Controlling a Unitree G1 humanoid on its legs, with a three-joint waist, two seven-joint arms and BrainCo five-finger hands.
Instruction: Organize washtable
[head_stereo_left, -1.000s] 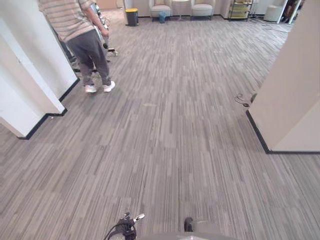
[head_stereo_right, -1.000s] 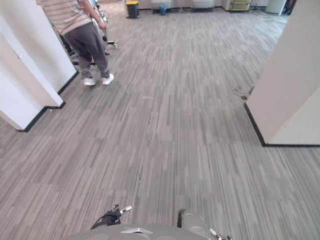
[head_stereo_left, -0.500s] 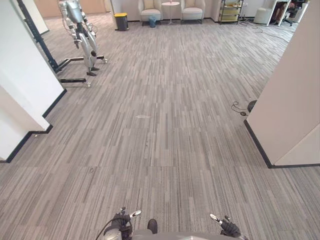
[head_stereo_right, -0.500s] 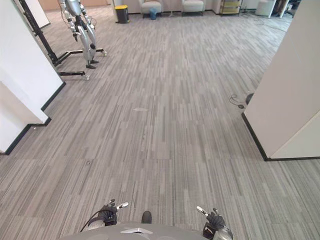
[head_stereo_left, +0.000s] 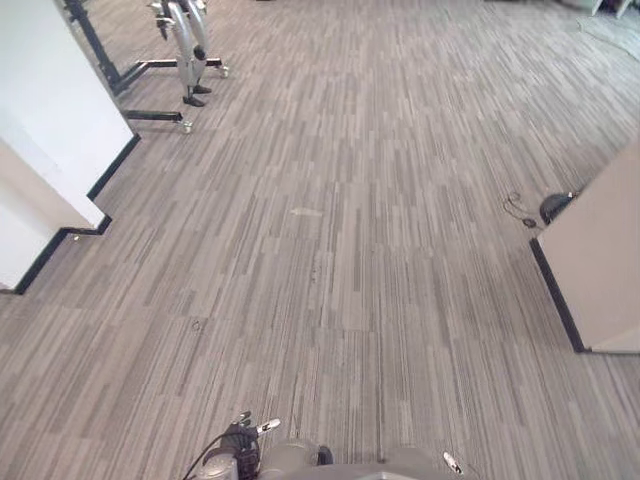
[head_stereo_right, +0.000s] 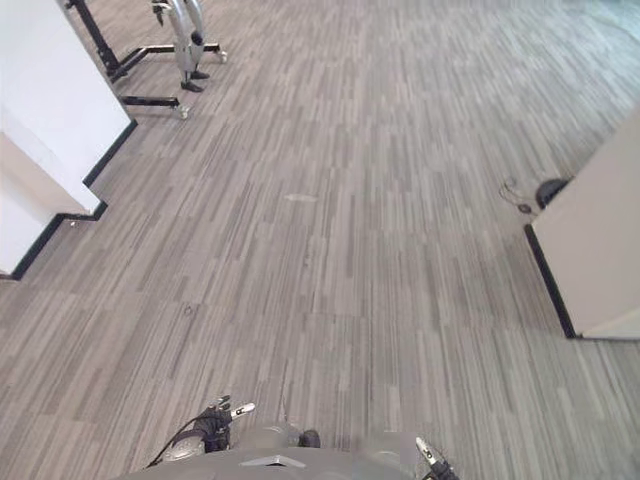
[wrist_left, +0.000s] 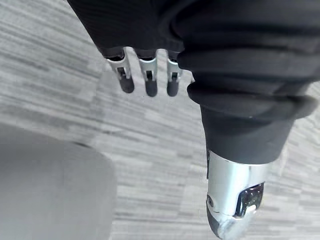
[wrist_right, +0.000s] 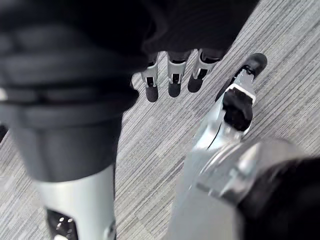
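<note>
My left hand (head_stereo_left: 240, 441) hangs low at my side over grey striped carpet (head_stereo_left: 340, 250). In the left wrist view its fingers (wrist_left: 148, 76) and thumb (wrist_left: 234, 200) are relaxed, with nothing between them. My right hand (head_stereo_right: 430, 456) hangs at the other side, just at the lower edge of the eye views. Its fingers (wrist_right: 172, 76) are also relaxed and its thumb (wrist_right: 75, 210) stands apart, and it holds nothing.
White partition walls with black skirting stand at the left (head_stereo_left: 50, 120) and at the right (head_stereo_left: 600, 260). A wheeled black stand with a silver robot (head_stereo_left: 180, 50) is at the far left. A dark object with a cable (head_stereo_left: 553, 206) lies by the right wall.
The camera has moved and tipped down, so the far chairs have left the picture. The person seen a second ago at the upper left is gone. My hands hang as before.
</note>
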